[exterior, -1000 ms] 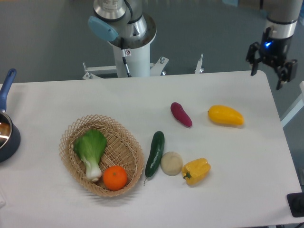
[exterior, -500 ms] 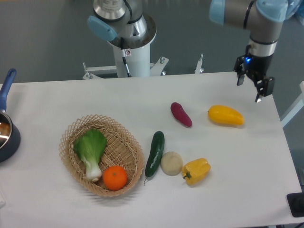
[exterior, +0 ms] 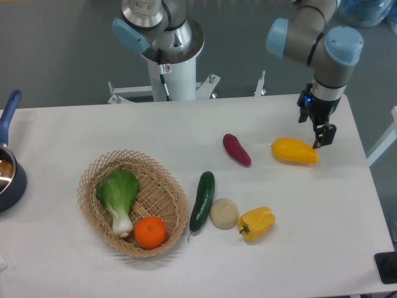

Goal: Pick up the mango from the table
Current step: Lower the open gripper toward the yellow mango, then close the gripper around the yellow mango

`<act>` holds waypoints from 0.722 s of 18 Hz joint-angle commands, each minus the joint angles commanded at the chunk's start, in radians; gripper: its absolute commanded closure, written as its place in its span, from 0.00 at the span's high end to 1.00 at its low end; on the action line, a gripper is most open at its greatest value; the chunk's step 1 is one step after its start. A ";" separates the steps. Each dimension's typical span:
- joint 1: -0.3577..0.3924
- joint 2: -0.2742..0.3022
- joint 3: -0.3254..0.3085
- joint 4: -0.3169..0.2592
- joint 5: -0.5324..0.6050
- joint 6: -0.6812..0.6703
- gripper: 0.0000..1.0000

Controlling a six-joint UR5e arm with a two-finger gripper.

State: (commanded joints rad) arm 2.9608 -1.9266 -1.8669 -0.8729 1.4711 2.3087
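- Mango (exterior: 294, 151) lies on its side on the white bench (exterior: 186, 133), toward the right edge, well apart from the purple sweet potato (exterior: 237, 149) and the lumpy yellow bell pepper (exterior: 255, 223).
- Its skin looks smooth and glossy, so I judge it slippery; the body reads as firm and rounded, probably of moderate weight for its size.
- Its long axis runs roughly left to right, with the more tapered end at the right.
- The best hold is likely across the thick middle, squeezing the short width, since a grip near the tapered end could let it squirt out.
- The gripper (exterior: 316, 129) hangs just above and beside the fruit's right end, not touching it as far as I can see.
- Its fingers (exterior: 323, 135) appear spread, with nothing between them.
- Nothing crowds the fruit, so a descent onto its middle looks unobstructed.
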 joint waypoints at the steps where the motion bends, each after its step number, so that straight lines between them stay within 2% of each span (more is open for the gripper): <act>1: -0.012 -0.008 0.003 0.006 0.000 -0.011 1.00; 9: -0.022 -0.023 -0.015 0.026 0.011 -0.008 1.00; 13: -0.028 -0.025 -0.017 0.028 0.060 -0.014 1.00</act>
State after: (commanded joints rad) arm 2.9330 -1.9512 -1.8837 -0.8452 1.5308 2.2949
